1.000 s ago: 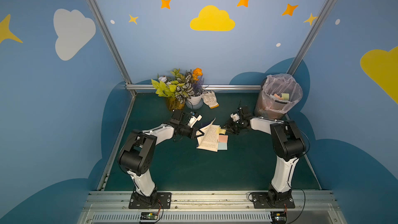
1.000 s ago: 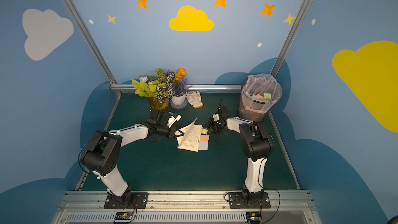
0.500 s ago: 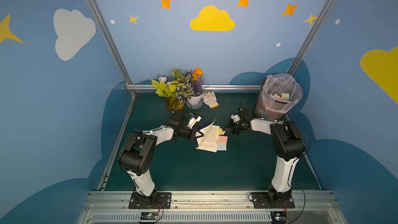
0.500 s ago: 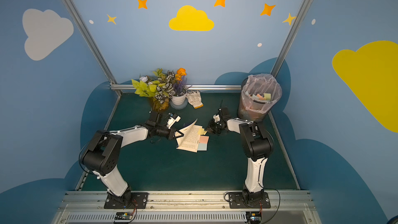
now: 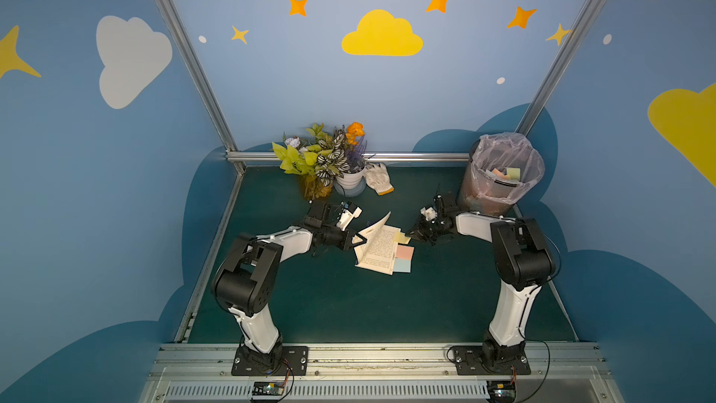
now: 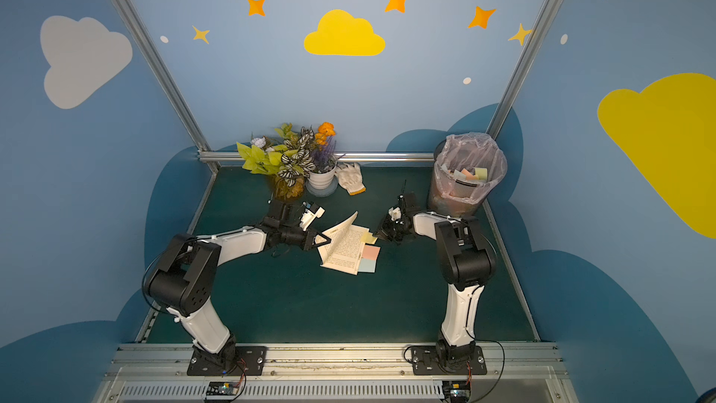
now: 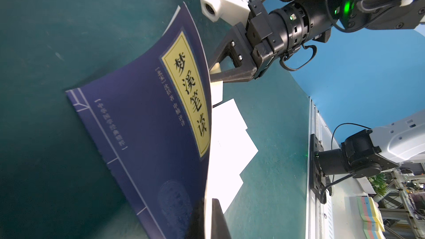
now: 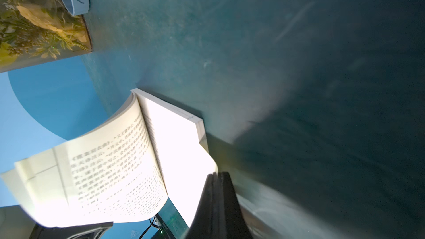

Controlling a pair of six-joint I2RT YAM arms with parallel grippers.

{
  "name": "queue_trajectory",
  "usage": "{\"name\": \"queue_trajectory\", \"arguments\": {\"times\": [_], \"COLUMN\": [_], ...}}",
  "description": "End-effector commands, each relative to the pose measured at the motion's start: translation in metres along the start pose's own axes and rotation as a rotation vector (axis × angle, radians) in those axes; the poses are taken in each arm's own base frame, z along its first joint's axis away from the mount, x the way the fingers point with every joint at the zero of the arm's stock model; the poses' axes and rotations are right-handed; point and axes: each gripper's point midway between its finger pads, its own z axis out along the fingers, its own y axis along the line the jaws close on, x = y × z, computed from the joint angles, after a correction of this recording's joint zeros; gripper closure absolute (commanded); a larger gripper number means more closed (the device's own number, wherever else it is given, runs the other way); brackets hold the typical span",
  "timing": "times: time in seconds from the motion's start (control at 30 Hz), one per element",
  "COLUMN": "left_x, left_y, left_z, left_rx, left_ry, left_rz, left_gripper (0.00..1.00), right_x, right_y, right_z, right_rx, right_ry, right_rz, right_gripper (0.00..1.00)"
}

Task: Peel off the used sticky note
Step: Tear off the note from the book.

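note: yellow sticky note [image 5: 401, 238] is stuck at the outer edge of the open page of the book [image 5: 381, 251], partly past the page edge; pink note [image 5: 405, 252] and blue note [image 5: 402, 265] stick out just beside it
right tool [image 5: 411, 235]: jaws together, apparently clamped on the overhanging part of the yellow sticky note; the tips are partly hidden by the cover in the left wrist view
left tool [image 5: 358, 240]: jaws together on the lifted front cover and first pages, holding them up off the open page
handling: thin paper, nearly weightless and floppy; probably held by a glue strip only, so peel force should be low; a jerk could tear or crease it, and the soft page may lift with it
grip: the free overhang past the page edge looks like the right place
edges: page edge sits right under the tips; pink note is close enough to snag
room: open desk [image 5: 329, 304] in front of the book; bin [image 5: 484, 199] near, behind the right arm; plant pot [image 5: 350, 184] and glove [image 5: 379, 184] well apart at the back; pulling up and outward from the spine looks clear
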Motion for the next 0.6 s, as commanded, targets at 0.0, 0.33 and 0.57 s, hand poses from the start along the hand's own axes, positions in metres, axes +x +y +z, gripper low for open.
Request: {"name": "queue_trajectory", "arguments": {"times": [0.0, 0.33, 0.57], "left_x": [0.017, 0.018, 0.018], "left_y": [0.011, 0.015, 0.017], "left_z": [0.001, 0.002, 0.003], "left_rx": [-0.037, -0.050, -0.063], "left_ry": [0.041, 0.044, 0.045], "left_rz": [-0.052, -0.058, -0.061], "left_gripper": [0.97, 0.97, 0.97], "right_x": [-0.007, -0.014, -0.017], "right_y": [-0.007, 0.001, 0.057], "right_z": [-0.019, -0.045, -0.125], "right_rx": [0.030, -0.004, 0.008], "right_ry": [-0.043, -0.059, -0.183], "right_rz": [-0.006, -0.015, -0.200], "right_gripper": [1.00, 1.00, 1.00]}}
